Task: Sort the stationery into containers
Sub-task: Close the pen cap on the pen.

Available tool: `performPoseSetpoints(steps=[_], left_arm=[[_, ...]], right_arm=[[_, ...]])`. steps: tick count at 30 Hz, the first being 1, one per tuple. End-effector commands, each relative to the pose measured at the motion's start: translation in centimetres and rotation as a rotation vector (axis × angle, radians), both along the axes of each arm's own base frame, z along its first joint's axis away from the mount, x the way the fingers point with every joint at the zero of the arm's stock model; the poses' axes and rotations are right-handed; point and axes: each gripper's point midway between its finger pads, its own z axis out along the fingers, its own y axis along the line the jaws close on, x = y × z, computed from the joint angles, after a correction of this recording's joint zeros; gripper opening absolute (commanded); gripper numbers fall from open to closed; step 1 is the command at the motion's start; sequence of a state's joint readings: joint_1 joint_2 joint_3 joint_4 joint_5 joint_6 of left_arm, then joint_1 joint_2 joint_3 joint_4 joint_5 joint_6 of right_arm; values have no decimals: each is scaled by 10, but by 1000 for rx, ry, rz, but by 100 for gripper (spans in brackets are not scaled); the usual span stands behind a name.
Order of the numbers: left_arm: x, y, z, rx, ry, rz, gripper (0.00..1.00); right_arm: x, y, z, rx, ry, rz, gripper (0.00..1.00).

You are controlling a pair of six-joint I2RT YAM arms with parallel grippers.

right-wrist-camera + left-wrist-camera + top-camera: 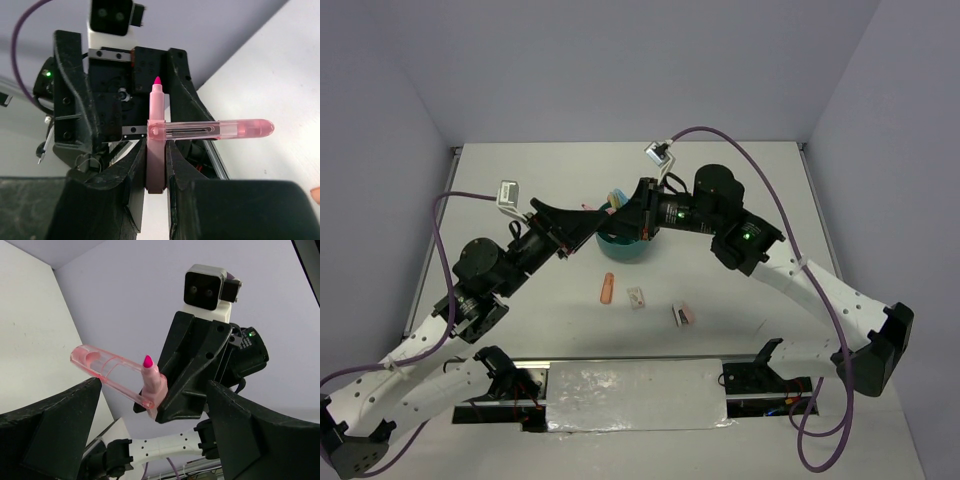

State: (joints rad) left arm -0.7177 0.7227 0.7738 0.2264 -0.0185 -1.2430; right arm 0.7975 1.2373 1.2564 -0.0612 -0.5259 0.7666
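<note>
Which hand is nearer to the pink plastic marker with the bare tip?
Right. The right hand is shut on the pink plastic marker, holding its barrel; the left hand faces it, open, without gripping it.

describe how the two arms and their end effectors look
Both the left arm and right arm have white perforated links, black rounded joints and black bases. A purple cable loops along each. The left end effector and right end effector are black and angular, each with a small white camera box. Green lights glow on the right arm.
</note>
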Motion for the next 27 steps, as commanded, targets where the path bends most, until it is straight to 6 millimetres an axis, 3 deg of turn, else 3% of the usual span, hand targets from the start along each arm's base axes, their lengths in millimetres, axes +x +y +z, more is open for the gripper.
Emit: performPoseSetpoints(steps=[1,6,16,27], left_arm=[[0,4,19,-79,-31,15,99],[0,-1,22,-101,-27,-10,99],[4,8,39,-143,-67,41,99],[11,33,51,-88,-116,185,95]], right_arm=[[-26,-2,40,140,-101,108,0],[-22,-1,40,112,-117,91,0],[-30,15,31,110,-94,145,0],[-48,10,35,134,-88,189,0]])
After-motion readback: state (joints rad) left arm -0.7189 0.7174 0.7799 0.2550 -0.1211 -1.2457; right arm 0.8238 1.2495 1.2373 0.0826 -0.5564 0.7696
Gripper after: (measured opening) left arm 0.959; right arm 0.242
